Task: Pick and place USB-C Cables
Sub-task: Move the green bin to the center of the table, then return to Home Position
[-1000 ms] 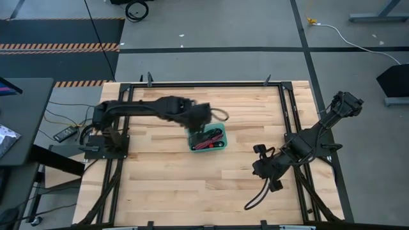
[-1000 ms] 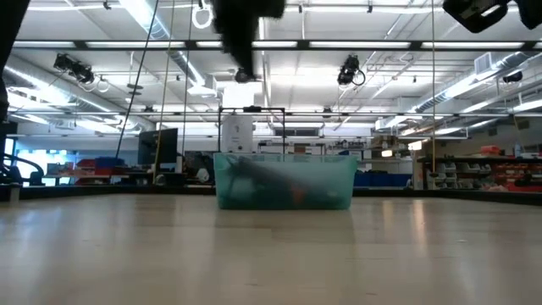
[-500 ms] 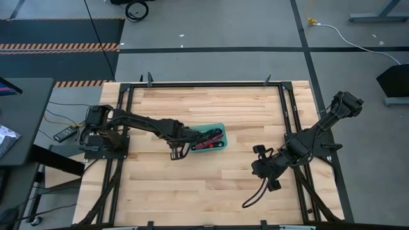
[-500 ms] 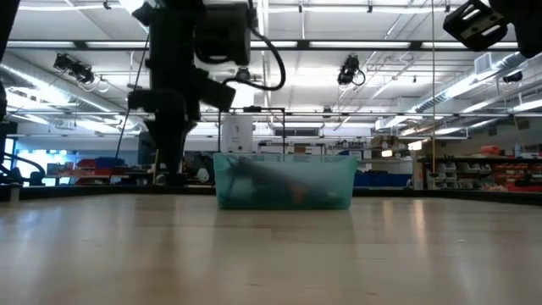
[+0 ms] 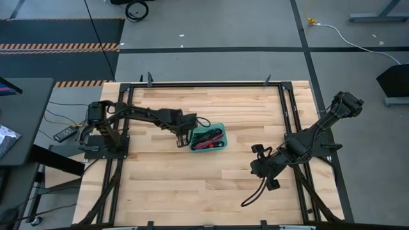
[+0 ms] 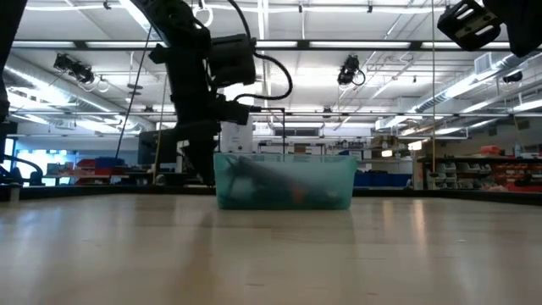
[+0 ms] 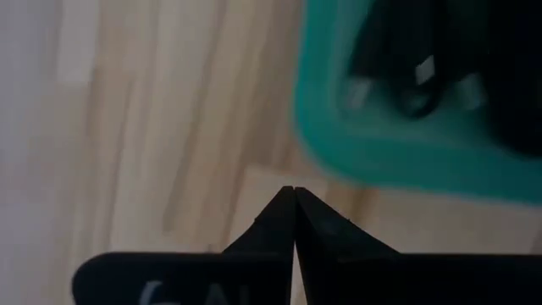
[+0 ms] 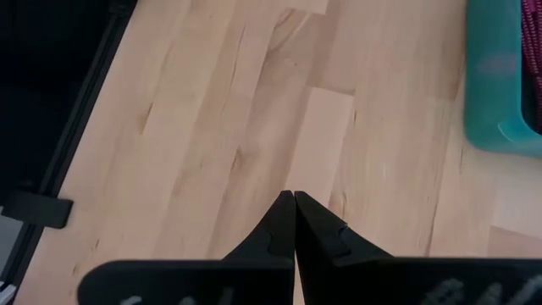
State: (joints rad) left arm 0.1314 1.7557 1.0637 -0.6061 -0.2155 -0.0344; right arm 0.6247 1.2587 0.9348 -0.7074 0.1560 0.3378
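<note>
The teal tray point(image 5: 219, 148) stands at the middle of the table and holds several USB-C cables point(image 5: 207, 137), black and red; the low view shows them dimly through the tray's wall point(image 6: 284, 182). My left gripper point(image 5: 180, 142) is shut, with nothing between its fingers. It points down at the bare wood just off the tray's left side, and its wrist view shows the tray's corner point(image 7: 339, 144) close ahead of the fingertips point(image 7: 294, 191). My right gripper point(image 5: 258, 170) waits, shut, over the table's right part, well clear of the tray point(image 8: 491, 93).
A black metal frame point(image 5: 204, 84) runs round the tabletop. A black cable point(image 5: 254, 195) hangs from the right arm onto the wood. Bare wood lies near and far of the tray. On the floor beyond are a black looped cord point(image 5: 136, 9) and a white cable point(image 5: 332, 29).
My left gripper has come down from above the tray to its left side, first swinging toward the table's left and near edge, then edging back toward the tray. It has tipped a little away from straight down. The tray and cables have kept still.
</note>
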